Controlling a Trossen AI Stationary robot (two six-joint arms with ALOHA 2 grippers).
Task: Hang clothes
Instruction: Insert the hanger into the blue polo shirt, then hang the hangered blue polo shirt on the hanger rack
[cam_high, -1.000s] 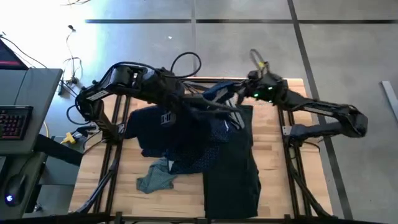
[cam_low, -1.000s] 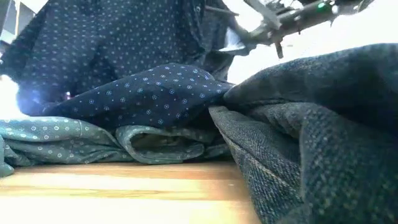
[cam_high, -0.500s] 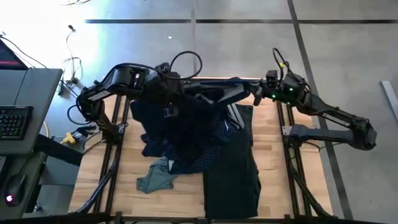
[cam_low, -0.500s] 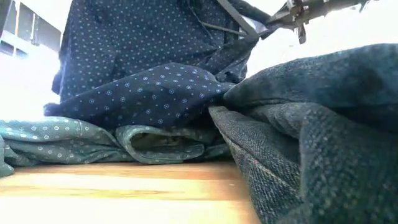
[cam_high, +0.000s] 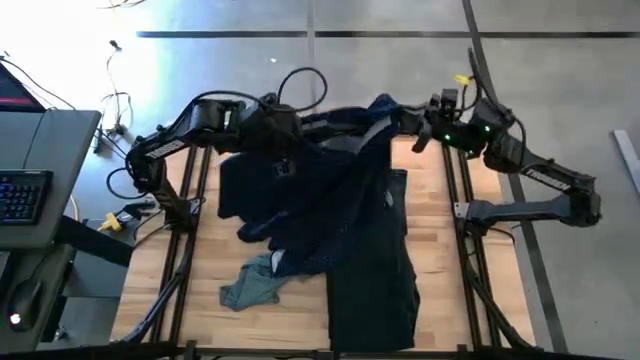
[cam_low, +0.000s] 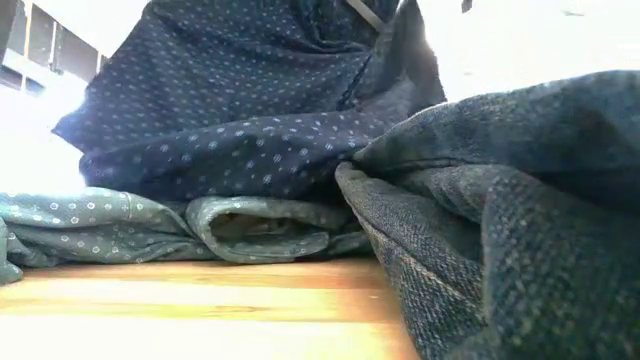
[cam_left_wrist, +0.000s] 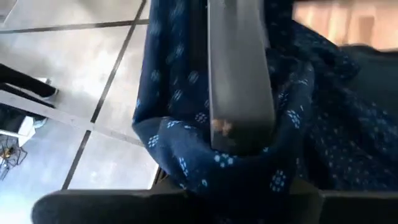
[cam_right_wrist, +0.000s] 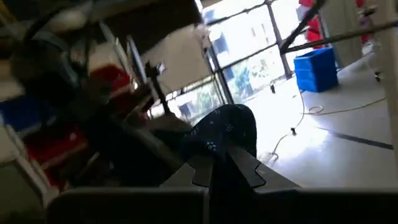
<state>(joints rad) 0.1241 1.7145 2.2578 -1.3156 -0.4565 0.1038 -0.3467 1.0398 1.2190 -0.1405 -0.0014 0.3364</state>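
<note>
Hanging barely started: left gripper (cam_high: 290, 128) and right gripper (cam_high: 425, 128) each pinch the navy dotted shirt (cam_high: 330, 190), lifted at 12 o'clock on a grey hanger (cam_left_wrist: 239, 68); teal shirt (cam_high: 250, 288) at 7 and black trousers (cam_high: 375, 260) at 5 lie untouched.

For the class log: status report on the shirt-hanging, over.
Left gripper and right gripper both shut on navy shirt, lifted. Teal shirt and black trousers on table. Nothing blocking.

Left arm: I reach it across the far table edge toward centre.
Left gripper (cam_high: 300, 128): my fingers clamped on the navy shirt (cam_high: 330, 200).
Right arm: bent, raised at far right.
Right gripper (cam_high: 415, 128): clamped on the same shirt's fold.
</note>
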